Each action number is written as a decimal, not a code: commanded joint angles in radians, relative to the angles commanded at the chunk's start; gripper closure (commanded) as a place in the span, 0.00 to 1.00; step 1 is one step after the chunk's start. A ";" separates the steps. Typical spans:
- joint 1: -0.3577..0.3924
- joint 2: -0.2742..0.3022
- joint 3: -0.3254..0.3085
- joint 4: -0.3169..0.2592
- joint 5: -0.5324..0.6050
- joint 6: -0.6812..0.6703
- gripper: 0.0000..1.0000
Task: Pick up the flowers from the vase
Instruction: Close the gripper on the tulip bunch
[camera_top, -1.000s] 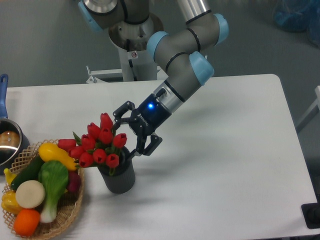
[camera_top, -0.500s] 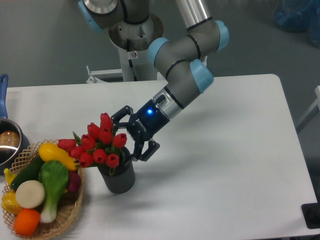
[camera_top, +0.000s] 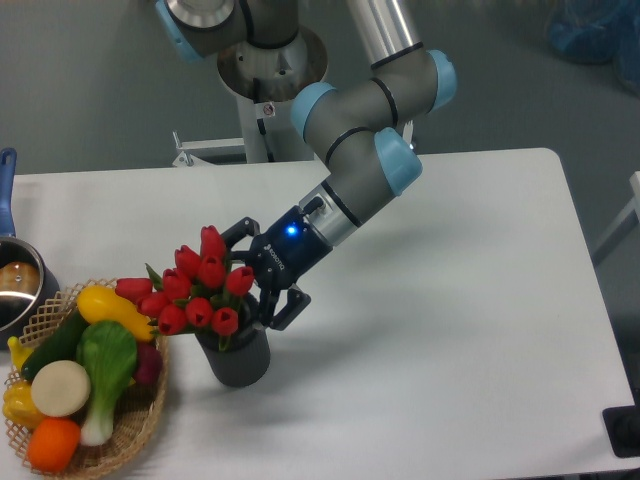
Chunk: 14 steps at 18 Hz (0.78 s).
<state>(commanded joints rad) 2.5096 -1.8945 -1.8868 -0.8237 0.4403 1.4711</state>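
The flowers (camera_top: 197, 284), a bunch of red tulips with green leaves, stand in the dark grey ribbed vase (camera_top: 237, 358) near the table's front left. My gripper (camera_top: 250, 277) reaches in from the right at the bunch's right side, just above the vase mouth. Its fingers are spread, one (camera_top: 235, 231) behind the blooms and one (camera_top: 282, 312) in front beside the vase rim. The jaws stand open around the right edge of the bunch; contact with the stems is hidden by the blooms.
A wicker basket (camera_top: 120, 442) of colourful toy vegetables sits just left of the vase, touching the tulips' left side. A steel pot (camera_top: 18, 285) with a blue handle is at the far left edge. The white table (camera_top: 450, 330) stretches to the right.
The gripper has slid left and slightly down, closer into the right side of the tulips. The flowers and vase have not moved.
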 joint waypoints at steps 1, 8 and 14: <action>0.000 0.000 0.000 0.000 -0.005 0.002 0.00; 0.002 -0.011 0.006 0.000 -0.054 0.008 0.20; 0.009 -0.012 0.006 0.000 -0.054 0.028 0.50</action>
<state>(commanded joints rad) 2.5188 -1.9067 -1.8807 -0.8237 0.3866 1.4987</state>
